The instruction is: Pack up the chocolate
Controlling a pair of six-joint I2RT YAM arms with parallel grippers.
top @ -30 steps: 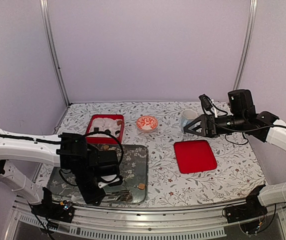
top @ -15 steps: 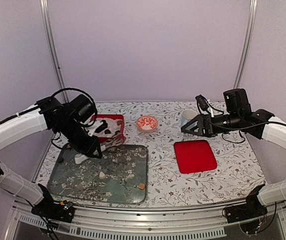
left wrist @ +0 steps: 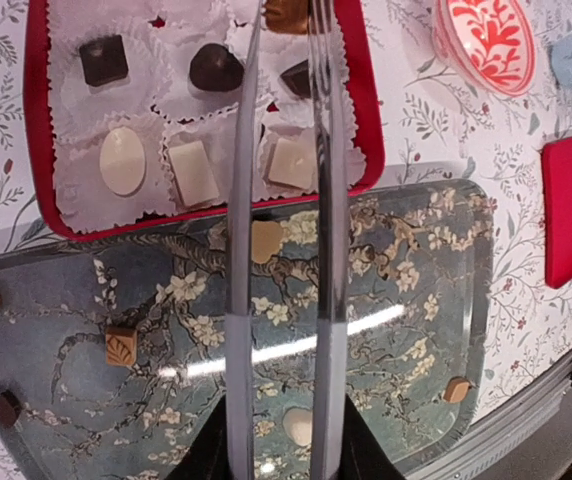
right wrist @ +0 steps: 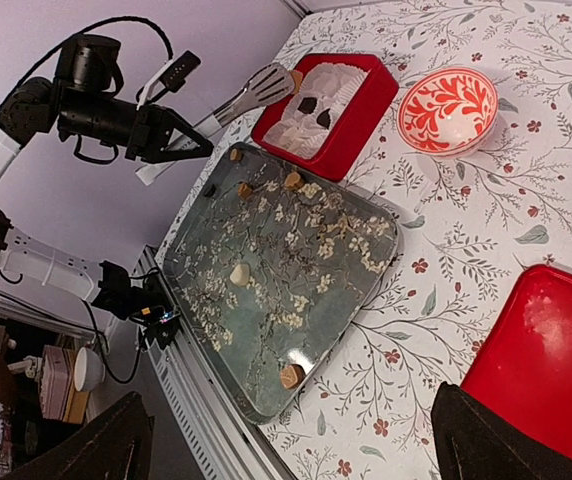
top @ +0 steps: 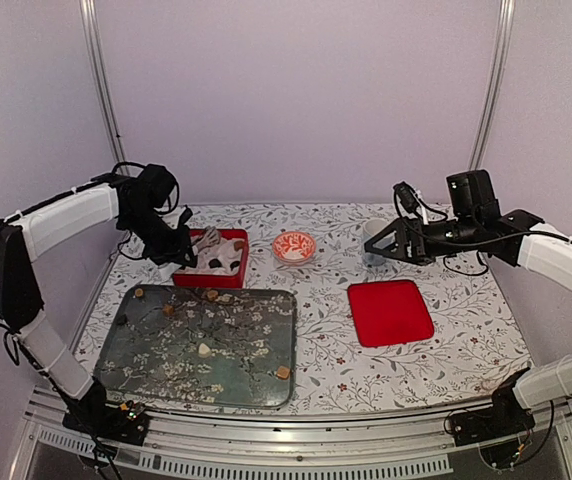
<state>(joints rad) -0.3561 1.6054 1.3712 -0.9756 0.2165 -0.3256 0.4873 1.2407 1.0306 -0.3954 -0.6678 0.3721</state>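
Note:
My left gripper (top: 169, 252) (left wrist: 281, 462) is shut on metal tongs (top: 206, 243) (left wrist: 326, 200). The tong tips pinch a caramel-brown chocolate (left wrist: 286, 14) (right wrist: 296, 78) over the back of the red box (top: 238, 270) (left wrist: 36, 150) (right wrist: 366, 110). In the box's white paper cups lie dark pieces (left wrist: 102, 58) and cream-white pieces (left wrist: 122, 160). Loose chocolates lie on the dark floral tray (top: 156, 370) (left wrist: 386, 260) (right wrist: 296, 250): a caramel one (top: 282, 372) (right wrist: 291, 376), a white one (top: 204, 349) (right wrist: 239, 272) and others along its back edge (top: 169, 309). My right gripper (top: 381, 250) (right wrist: 296, 462) is open and empty, above the table's right.
A flat red lid (top: 389, 312) (right wrist: 546, 350) lies right of the tray. A red-and-white patterned bowl (top: 294, 246) (right wrist: 448, 108) stands right of the box. A pale mug (top: 374, 232) stands behind my right gripper.
My left arm has swung from the tray's near edge to the back, carrying the tongs to the red box. My right arm has stayed at about the same height.

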